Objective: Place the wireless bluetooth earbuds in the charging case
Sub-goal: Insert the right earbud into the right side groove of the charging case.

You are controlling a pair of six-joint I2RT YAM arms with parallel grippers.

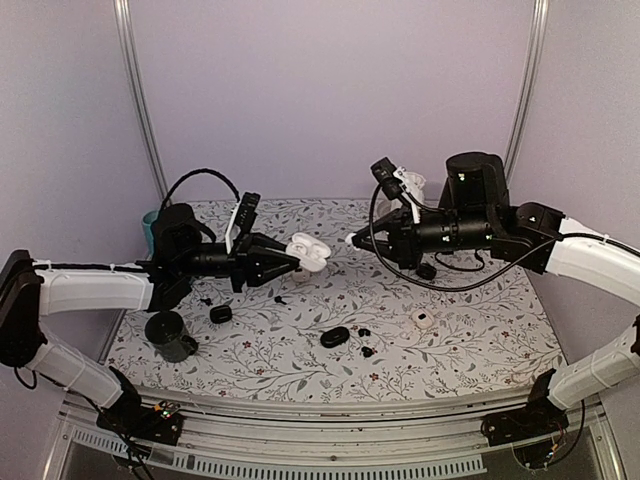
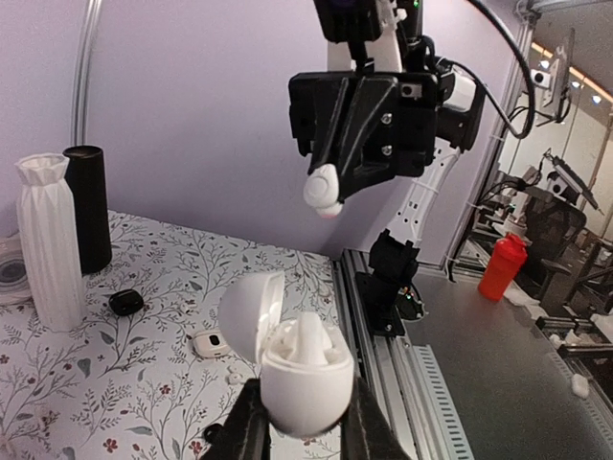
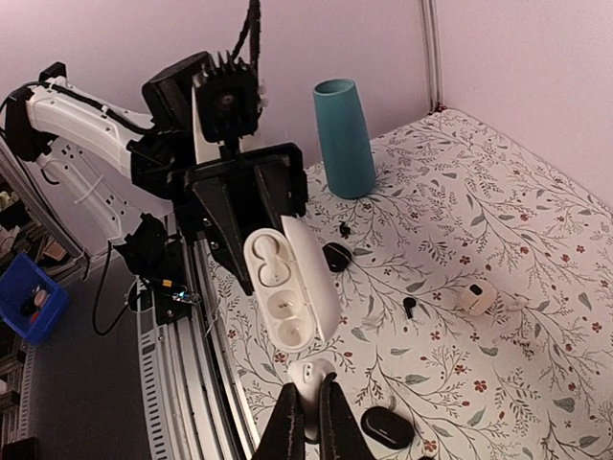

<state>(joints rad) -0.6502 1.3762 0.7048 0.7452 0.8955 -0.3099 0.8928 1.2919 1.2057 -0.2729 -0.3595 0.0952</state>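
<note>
One white earbud (image 2: 323, 189) sits pinched at the tips of the right pincer (image 1: 356, 240), jaws pressed together on it. Its long axis runs in line with the fingers and its rounded end is aimed at the charging case (image 2: 302, 379), just apart from it in mid-air. The left pincer (image 1: 284, 262) clamps the white case's lower shell, lid (image 2: 251, 309) swung back, cavities facing the bud. Black earbuds (image 1: 366, 350) lie loose on the floral surface (image 1: 470, 340) below.
</note>
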